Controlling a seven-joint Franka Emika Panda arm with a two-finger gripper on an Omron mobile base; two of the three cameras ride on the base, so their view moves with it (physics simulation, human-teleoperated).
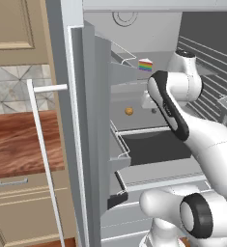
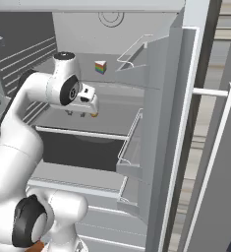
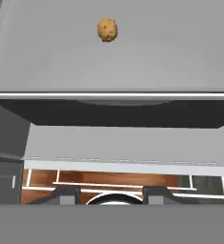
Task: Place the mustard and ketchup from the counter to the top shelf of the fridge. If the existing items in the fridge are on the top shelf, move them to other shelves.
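Standing open, fridge [image 1: 86, 120] shows grey shelves. Arm [image 1: 202, 140] reaches inside at mid height. Table [image 1: 23, 142] lies left of the door. Cake [image 1: 145, 65] sits on top shelf [image 1: 134, 72], its wedge upright, tip direction unclear. Ball [image 3: 106, 29] rests on the shelf below, apart from fingers [image 3: 71, 195], which stand partly open, empty.

Kitchen; open fridge [image 1: 93, 144], wooden counter [image 1: 18, 142]
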